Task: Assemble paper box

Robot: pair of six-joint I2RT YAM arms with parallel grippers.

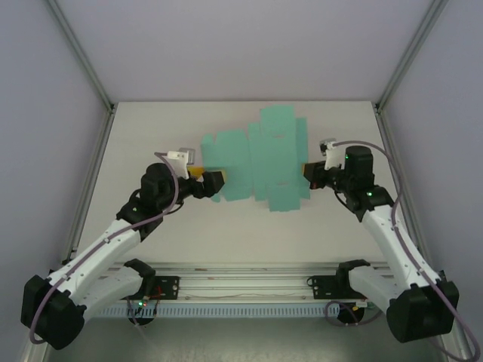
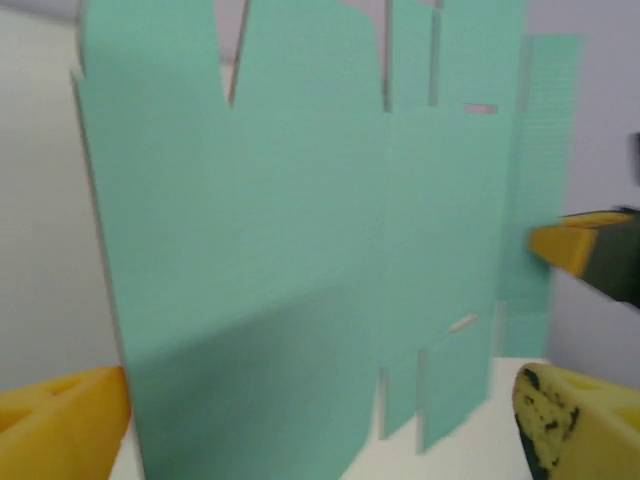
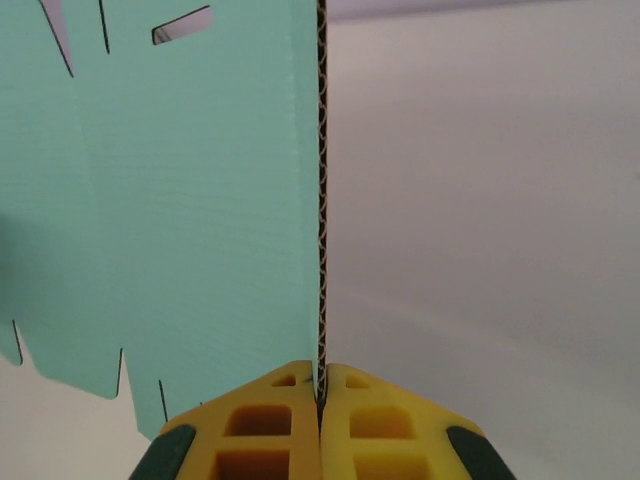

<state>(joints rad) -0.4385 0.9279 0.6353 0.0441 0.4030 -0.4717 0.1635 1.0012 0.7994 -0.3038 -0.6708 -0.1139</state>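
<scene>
The flat teal paper box [image 1: 260, 162] sits over the bench [image 1: 226, 234] centre, its 3 o'clock edge pinched by the closed right tool [image 1: 306, 173] as an anchor, while the left tool [image 1: 213, 181] gapes open astride its 9 o'clock edge, seemingly ready to regrip.

- A white table [image 1: 189, 234] filled the centre of the top view, from the lower middle up to the back wall.
- A plain pale grey back wall [image 1: 241, 45] spanned the top of the frame.
- Grey side walls stood at the left [image 1: 38, 136] and right [image 1: 449, 136] edges.
- Two metal frame posts ran diagonally at the upper left [image 1: 83, 53] and upper right [image 1: 411, 53].
- A metal rail [image 1: 241, 283] lay across the lower centre, with a slotted white strip [image 1: 241, 309] just below it.
</scene>
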